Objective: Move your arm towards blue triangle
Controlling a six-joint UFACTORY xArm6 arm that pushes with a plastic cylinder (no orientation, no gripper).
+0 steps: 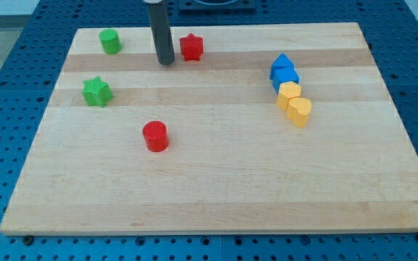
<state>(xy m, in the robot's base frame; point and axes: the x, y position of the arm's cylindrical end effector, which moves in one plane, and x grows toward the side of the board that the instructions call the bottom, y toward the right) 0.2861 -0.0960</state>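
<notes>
We see a pale wooden table (216, 188) from above and slightly in front, resting on a blue perforated base. Our arm ends in a straight dark rod, and there is no claw to open or close, so nothing can be said of a grip. My tip (166, 62) rests on the table near the view's top, left of centre, just to the left of a red star (191, 47) and close to touching it, though we cannot tell if they meet.

The blue triangle (281, 62) sits toward the view's right, at the upper end of a short chain of four blocks. Directly below it and touching is a blue block (285, 77) with a blocky, angular shape. Next comes a yellow block (289, 93), then a second yellow block (300, 111), heart-like in outline, at the lower end.

Elsewhere, a green cylinder-like block (109, 41) sits at the view's top left, a green star (96, 92) lies below it, and a red cylinder (155, 136) stands nearer the middle, lower down.

To do this step well, we judge that my tip should travel to the view's right. The red star lies almost in the straight path, so we would dip slightly toward the view's bottom to pass under it. We would then slow near the triangle and stop just beside it, without nudging the chain.
</notes>
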